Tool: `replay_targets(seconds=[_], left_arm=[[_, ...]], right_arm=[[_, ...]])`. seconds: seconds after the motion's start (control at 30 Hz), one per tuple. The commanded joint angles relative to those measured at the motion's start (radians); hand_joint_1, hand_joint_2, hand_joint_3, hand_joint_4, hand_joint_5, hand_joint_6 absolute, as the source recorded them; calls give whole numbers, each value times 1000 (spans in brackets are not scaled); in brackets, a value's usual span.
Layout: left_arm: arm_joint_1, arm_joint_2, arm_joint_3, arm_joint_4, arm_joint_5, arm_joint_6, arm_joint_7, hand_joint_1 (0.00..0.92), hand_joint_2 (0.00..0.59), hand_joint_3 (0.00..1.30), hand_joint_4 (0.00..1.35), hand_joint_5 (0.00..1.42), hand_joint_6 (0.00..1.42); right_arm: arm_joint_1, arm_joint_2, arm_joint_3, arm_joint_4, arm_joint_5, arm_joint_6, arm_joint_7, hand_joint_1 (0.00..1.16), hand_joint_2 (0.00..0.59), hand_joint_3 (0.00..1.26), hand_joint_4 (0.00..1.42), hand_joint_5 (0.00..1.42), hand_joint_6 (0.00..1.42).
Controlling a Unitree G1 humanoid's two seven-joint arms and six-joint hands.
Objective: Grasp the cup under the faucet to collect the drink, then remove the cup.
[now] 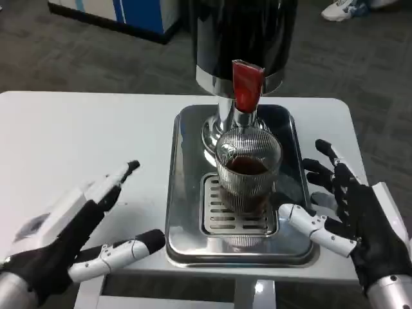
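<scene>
A ribbed clear glass cup [247, 175] stands on the slotted grate of a steel drip tray [182, 219], directly below the red tap lever [247, 85] of a black and chrome drink dispenser [241, 35]. Dark liquid fills part of the cup. My right hand [347, 215] hovers just right of the cup with its fingers spread, its thumb reaching toward the cup's base without touching it. My left hand [84, 228] hovers at the tray's left, fingers apart and holding nothing.
The white table [84, 141] ends close behind the dispenser and just right of the tray. Grey carpet lies beyond, with a blue and white cabinet [122, 13] at the far left.
</scene>
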Motion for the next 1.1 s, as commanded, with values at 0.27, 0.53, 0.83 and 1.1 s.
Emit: replay_targets(seconds=[0.27, 0.53, 0.83, 1.1], left_arm=[[-52, 16, -43, 90, 54, -51, 39, 0, 53, 0, 0, 0, 0], [-32, 31, -32, 46, 74, -43, 36, 0, 53, 0, 0, 0, 0], [24, 64, -8, -56, 96, -4, 18, 0, 53, 0, 0, 0, 0], [37, 73, -5, -80, 90, 12, 11, 0, 53, 0, 0, 0, 0]], right_arm=[[-9, 12, 3, 4, 15, -25, -7, 719, 191, 81, 184, 183, 270], [-8, 8, 7, -1, 15, -26, -7, 720, 192, 81, 184, 183, 270], [-7, 1, 15, -11, -2, -46, -20, 725, 185, 81, 184, 183, 270], [1, 7, 17, -10, -8, -76, -34, 738, 180, 77, 184, 183, 270]])
